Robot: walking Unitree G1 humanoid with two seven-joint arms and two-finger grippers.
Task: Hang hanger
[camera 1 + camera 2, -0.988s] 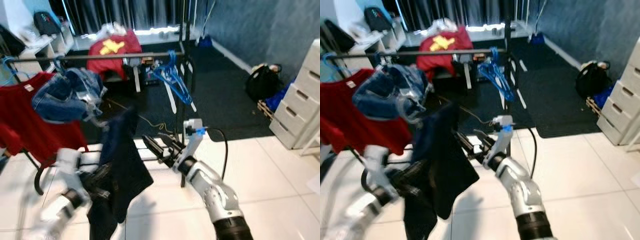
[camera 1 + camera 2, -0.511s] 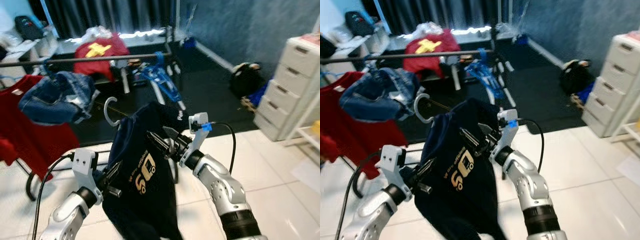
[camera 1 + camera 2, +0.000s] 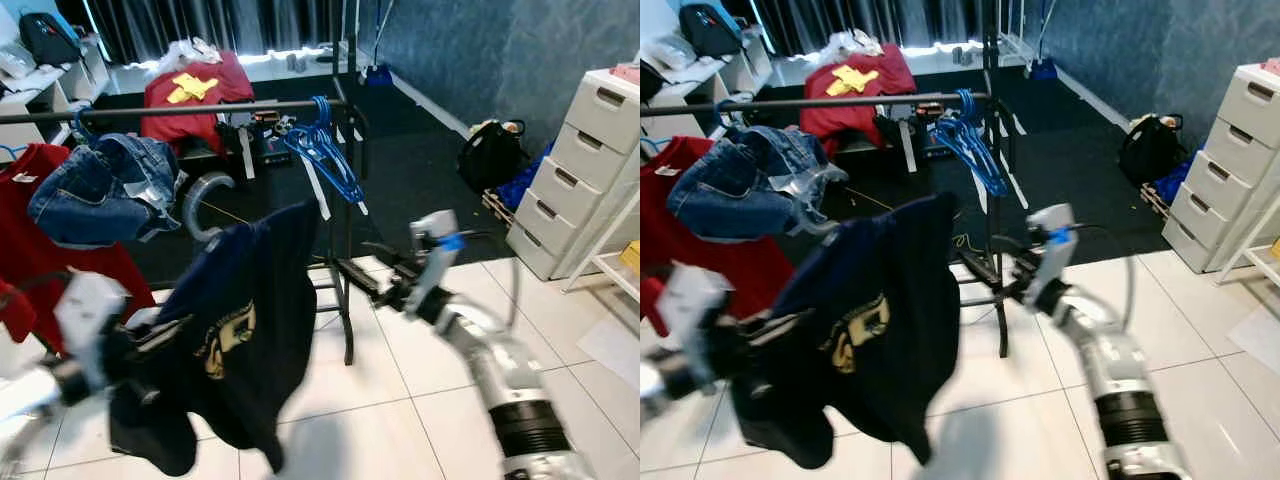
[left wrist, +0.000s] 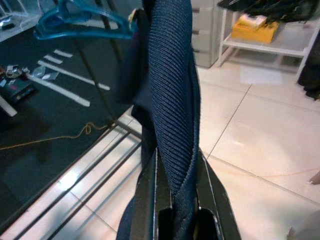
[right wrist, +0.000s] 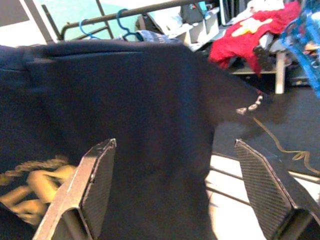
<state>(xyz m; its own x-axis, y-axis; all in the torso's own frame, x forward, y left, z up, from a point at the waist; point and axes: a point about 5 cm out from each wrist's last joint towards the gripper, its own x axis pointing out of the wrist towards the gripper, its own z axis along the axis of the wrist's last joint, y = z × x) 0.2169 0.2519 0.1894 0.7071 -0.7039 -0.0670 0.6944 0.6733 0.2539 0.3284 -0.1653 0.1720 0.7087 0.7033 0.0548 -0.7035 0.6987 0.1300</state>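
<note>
One navy shirt point(image 3: 240, 340), gold print, draped

Dark navy shirt point(image 3: 245, 330) hangs near centre, held at left by blurred left gripper point(image 3: 130, 345). Right gripper point(image 3: 365, 277) extends right of it. Clothes rail point(image 3: 180, 108) spans far left.

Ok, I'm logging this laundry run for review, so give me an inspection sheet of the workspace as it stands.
Surface: white tiled floor, dark carpet beyond.
Job's things: navy shirt held up before the clothes rail.
Clutter: jeans, red shirt, blue hangers on the rail; black bag.
Grippers: left tool shut on the navy shirt; right tool open beside it.
Cables: cord on the carpet.
Surroundings: white drawers, curtains.
</note>
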